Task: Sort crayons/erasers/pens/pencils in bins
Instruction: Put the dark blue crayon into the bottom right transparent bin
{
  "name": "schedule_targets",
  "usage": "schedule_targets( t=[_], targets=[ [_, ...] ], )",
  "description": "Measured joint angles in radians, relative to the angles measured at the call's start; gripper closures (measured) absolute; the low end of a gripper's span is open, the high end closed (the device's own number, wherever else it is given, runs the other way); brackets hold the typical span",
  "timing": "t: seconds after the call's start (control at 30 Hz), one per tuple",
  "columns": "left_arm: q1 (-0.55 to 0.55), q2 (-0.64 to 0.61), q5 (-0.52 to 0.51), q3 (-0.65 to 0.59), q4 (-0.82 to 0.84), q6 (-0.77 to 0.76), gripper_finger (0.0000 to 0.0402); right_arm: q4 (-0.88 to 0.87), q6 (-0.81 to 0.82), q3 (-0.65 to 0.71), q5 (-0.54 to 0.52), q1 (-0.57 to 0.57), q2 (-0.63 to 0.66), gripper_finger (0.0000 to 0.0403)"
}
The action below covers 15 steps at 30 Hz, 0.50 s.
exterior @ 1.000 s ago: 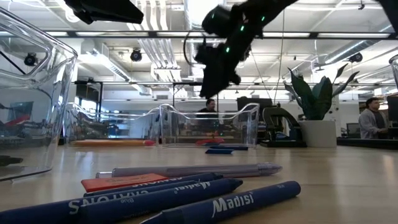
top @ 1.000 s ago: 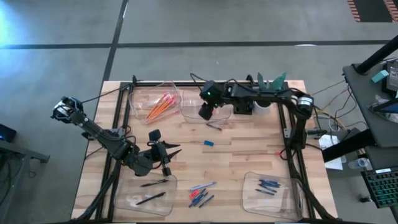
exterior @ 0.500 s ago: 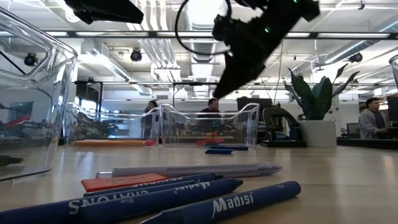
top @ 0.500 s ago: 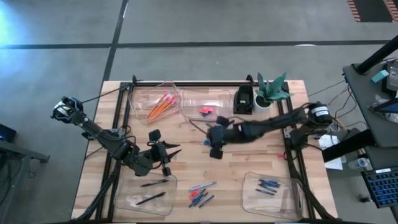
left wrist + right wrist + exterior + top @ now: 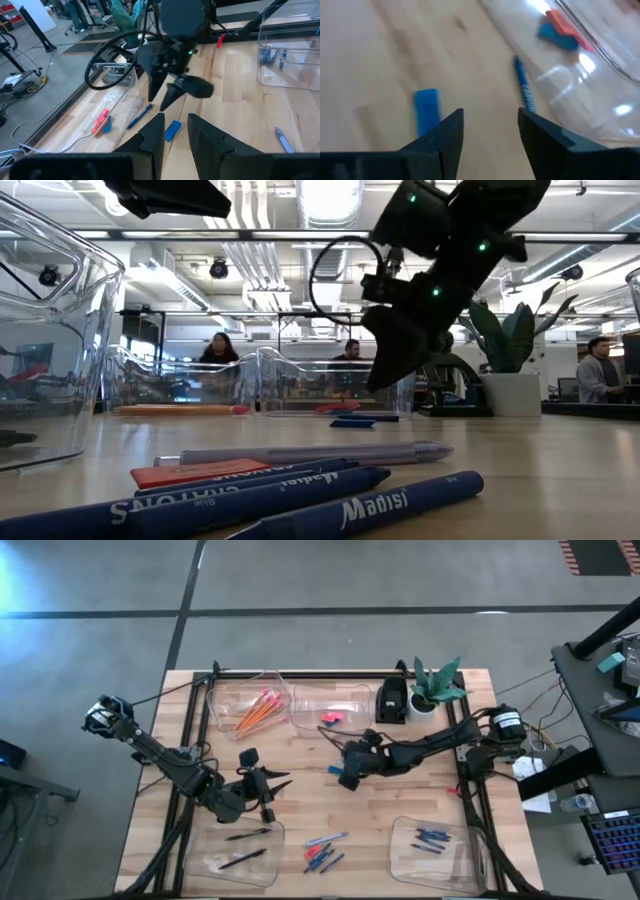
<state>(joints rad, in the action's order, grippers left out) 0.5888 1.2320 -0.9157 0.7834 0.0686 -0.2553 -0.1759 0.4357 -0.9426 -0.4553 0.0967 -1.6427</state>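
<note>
Wood table (image 5: 400,800): right claw (image 5: 347,780) open above blue eraser (image 5: 336,769).

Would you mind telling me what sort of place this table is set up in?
Probably an open-plan lab or office workshop: exposed ceiling ducts, people at desks beyond the wooden table, and a potted plant.

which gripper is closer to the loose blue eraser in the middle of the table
Right. The right gripper hangs open just beside the blue eraser. The left gripper sits farther off toward the table's left side, pointing at it.
</note>
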Motion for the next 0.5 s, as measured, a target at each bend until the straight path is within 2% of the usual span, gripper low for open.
schedule_targets(
  t=[0.17,0.5],
  targets=[
    [0.0,0.0,0.0,0.0,0.0,-0.001,0.0331,0.016,0.062,0.001,0.0,-0.044,-0.024,0.02],
    [0.0,0.0,0.0,0.0,0.0,-0.001,0.0331,0.056,0.022,-0.027,-0.01,-0.117,-0.094,0.0195]
  ],
)
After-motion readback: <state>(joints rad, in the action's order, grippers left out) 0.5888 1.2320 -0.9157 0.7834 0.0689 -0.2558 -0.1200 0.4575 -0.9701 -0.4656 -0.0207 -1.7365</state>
